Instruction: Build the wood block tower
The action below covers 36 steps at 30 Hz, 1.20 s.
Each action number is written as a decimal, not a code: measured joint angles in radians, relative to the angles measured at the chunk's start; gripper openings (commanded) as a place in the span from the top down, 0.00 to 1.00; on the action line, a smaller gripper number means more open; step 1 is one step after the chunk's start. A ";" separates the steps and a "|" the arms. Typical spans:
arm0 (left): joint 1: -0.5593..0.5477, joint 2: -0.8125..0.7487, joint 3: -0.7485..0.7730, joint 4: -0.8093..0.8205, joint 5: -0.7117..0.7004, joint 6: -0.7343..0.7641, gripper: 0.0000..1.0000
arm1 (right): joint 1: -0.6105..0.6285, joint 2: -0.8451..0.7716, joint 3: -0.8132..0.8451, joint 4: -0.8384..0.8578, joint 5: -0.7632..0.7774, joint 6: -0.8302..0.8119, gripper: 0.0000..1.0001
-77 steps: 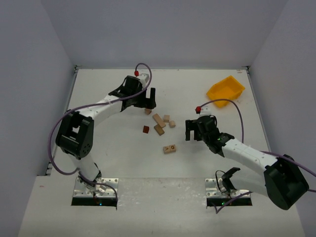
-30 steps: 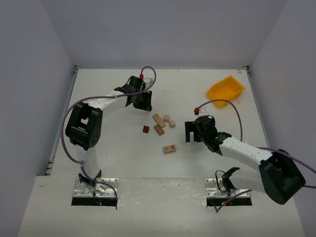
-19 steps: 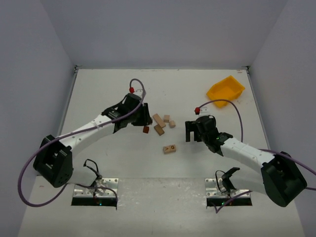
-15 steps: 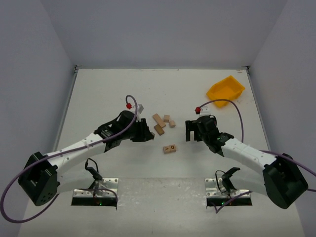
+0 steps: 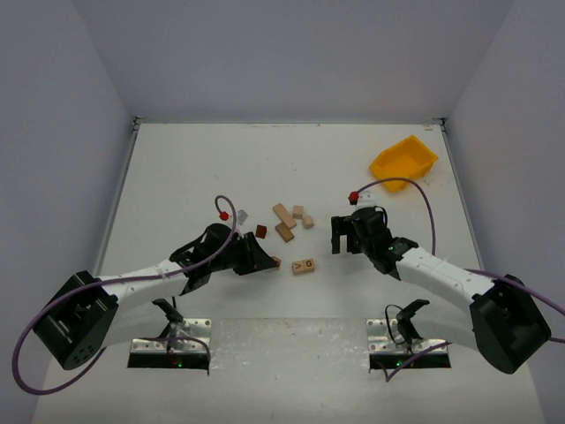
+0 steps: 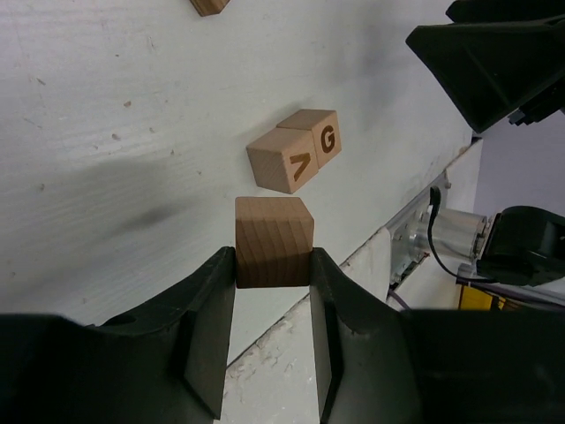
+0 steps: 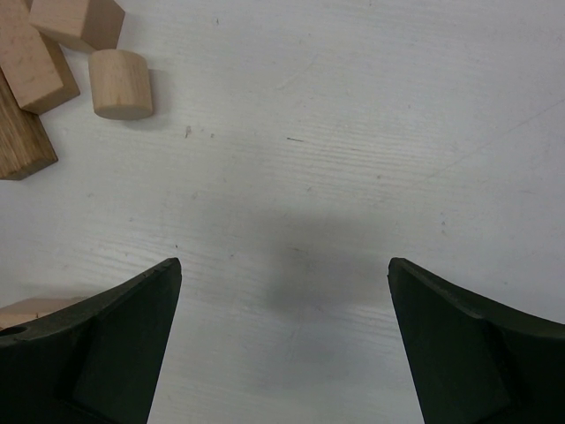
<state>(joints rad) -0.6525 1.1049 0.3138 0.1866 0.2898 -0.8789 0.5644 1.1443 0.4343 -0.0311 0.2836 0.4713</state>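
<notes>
Gripping a pale wooden cube (image 6: 274,241) in the left claw (image 6: 274,263), jaws narrowed onto its two opposite sides, low over the counter (image 5: 194,177); cannot tell whether touching it. Sitting just beside the lettered block (image 6: 294,150), close but apart from it. Showing, farther back, the dark reddish-brown block (image 5: 261,231) and a loose cluster of tan blocks (image 5: 290,219), all lying flat with none stacked yet. Holding the right claw (image 5: 344,244) wide and empty, right of the lettered block. Showing a yellow bin (image 5: 403,160) well apart at the far right
</notes>
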 measured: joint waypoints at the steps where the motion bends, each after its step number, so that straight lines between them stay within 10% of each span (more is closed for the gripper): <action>1: 0.000 0.021 -0.002 0.020 0.008 -0.008 1.00 | 0.000 0.003 0.000 -0.002 0.000 0.000 0.01; 19: 0.000 0.287 -0.023 0.208 0.069 -0.070 1.00 | 0.000 0.061 0.005 -0.031 0.003 0.000 0.01; 36: 0.000 0.280 0.010 0.128 0.032 -0.085 0.63 | 0.000 0.061 0.006 -0.031 0.005 0.000 0.01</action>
<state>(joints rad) -0.6525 1.3849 0.3243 0.3150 0.3218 -0.9635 0.5642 1.2049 0.4404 -0.0624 0.2882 0.4713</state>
